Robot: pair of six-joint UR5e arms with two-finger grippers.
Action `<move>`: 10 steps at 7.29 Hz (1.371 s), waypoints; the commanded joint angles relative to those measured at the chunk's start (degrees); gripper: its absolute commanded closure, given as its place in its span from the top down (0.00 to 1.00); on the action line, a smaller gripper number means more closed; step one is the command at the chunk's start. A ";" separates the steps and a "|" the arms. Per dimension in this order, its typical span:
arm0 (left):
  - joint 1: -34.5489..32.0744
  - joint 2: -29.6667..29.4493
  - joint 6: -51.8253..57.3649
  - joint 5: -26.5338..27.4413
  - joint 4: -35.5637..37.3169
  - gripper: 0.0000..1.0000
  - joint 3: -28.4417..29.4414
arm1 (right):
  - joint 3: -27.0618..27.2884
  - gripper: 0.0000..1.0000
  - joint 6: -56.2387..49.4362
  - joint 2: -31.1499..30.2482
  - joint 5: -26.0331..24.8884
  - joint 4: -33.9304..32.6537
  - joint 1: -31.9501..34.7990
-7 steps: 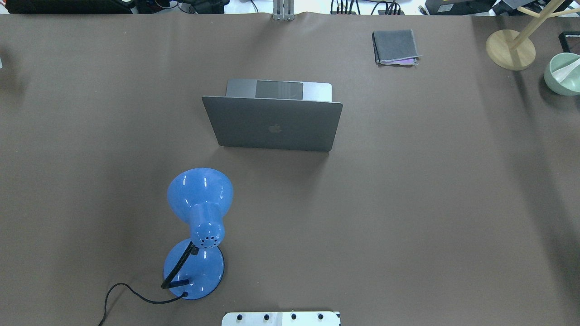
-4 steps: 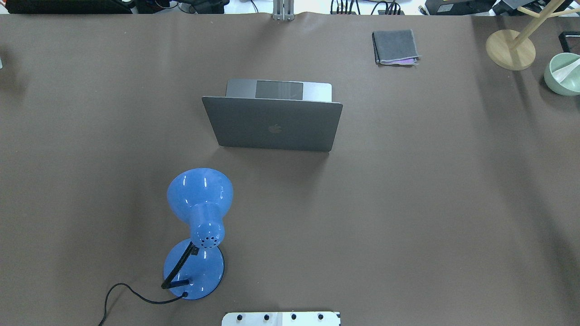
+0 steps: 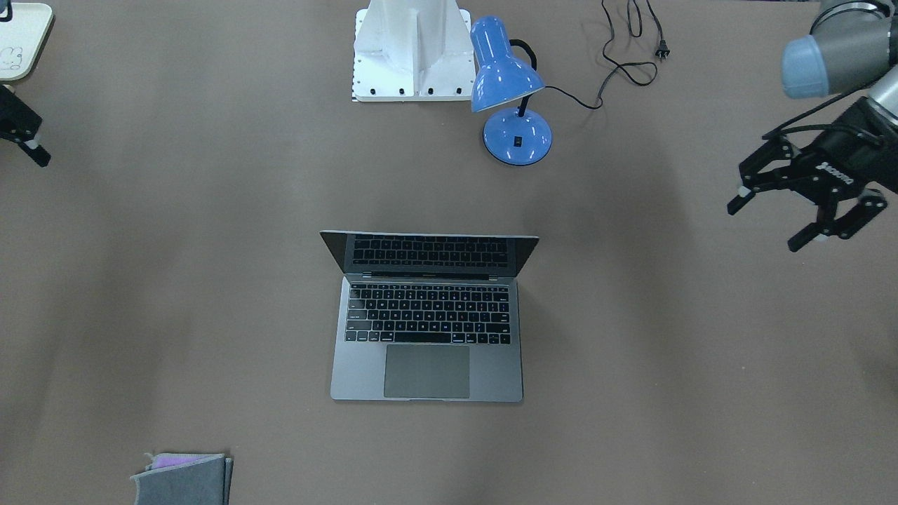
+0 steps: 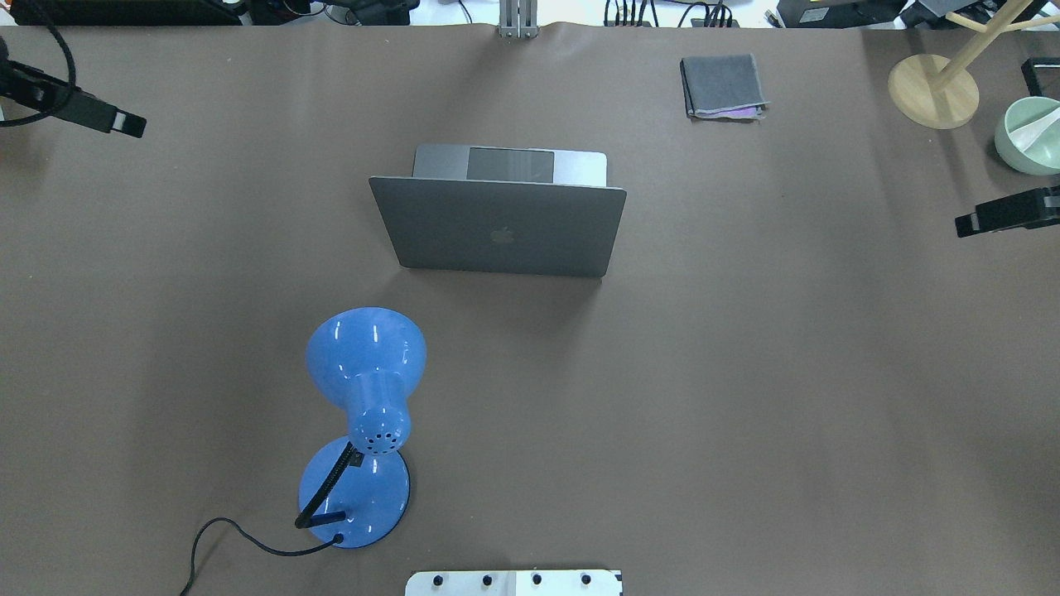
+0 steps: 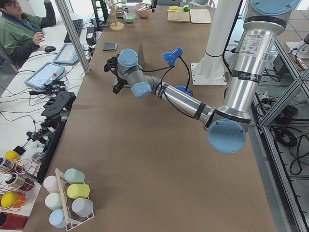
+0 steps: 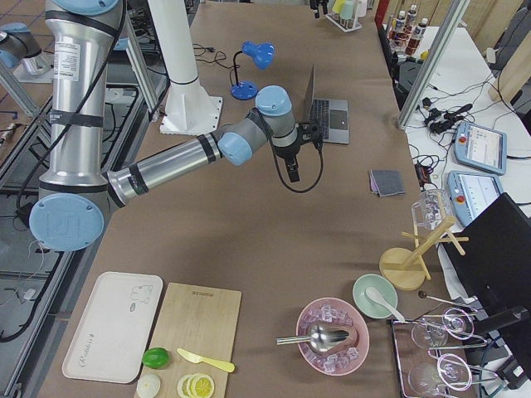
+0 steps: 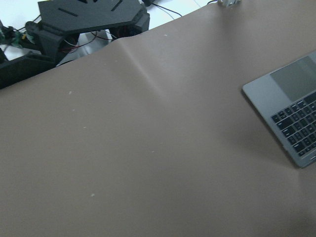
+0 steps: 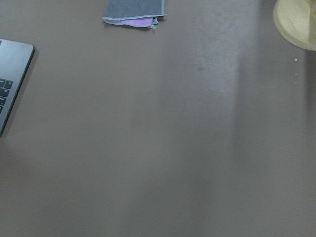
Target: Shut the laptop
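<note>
The silver-grey laptop (image 4: 497, 228) stands open in the middle of the table, its lid upright and the apple logo facing the robot. In the front-facing view its black keys and trackpad (image 3: 428, 330) show. One corner shows in the left wrist view (image 7: 291, 108) and one in the right wrist view (image 8: 10, 74). My left gripper (image 3: 768, 224) is open and empty, far to the laptop's side; one finger (image 4: 116, 122) shows overhead. Of my right gripper only one finger shows (image 4: 994, 219), also at the front-facing view's left edge (image 3: 28, 144). It is open.
A blue desk lamp (image 4: 364, 414) with a black cord stands between the robot base (image 3: 410, 49) and the laptop. A grey felt pouch (image 4: 722, 85) lies at the far right. A wooden stand (image 4: 933, 89) and a green bowl (image 4: 1027, 136) sit beyond it.
Both grippers have come into the overhead view, the left from the left edge and the right from the right edge. The laptop and lamp have not moved.
</note>
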 commanded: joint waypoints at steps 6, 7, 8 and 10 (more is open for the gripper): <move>15.83 -13.20 -26.89 7.83 14.04 0.98 -5.39 | 7.21 0.99 29.47 23.22 -22.22 -29.13 -24.92; 17.41 -16.89 -26.90 10.18 25.29 0.98 -8.91 | 7.12 0.99 32.03 25.43 -23.91 -32.04 -27.22; 20.99 -18.84 -26.98 15.68 30.19 0.98 -9.73 | 6.95 0.98 32.66 27.89 -24.88 -35.02 -28.90; 24.27 -20.78 -26.98 20.82 33.13 0.98 -8.51 | 5.11 0.91 34.33 32.55 -26.47 -39.17 -31.28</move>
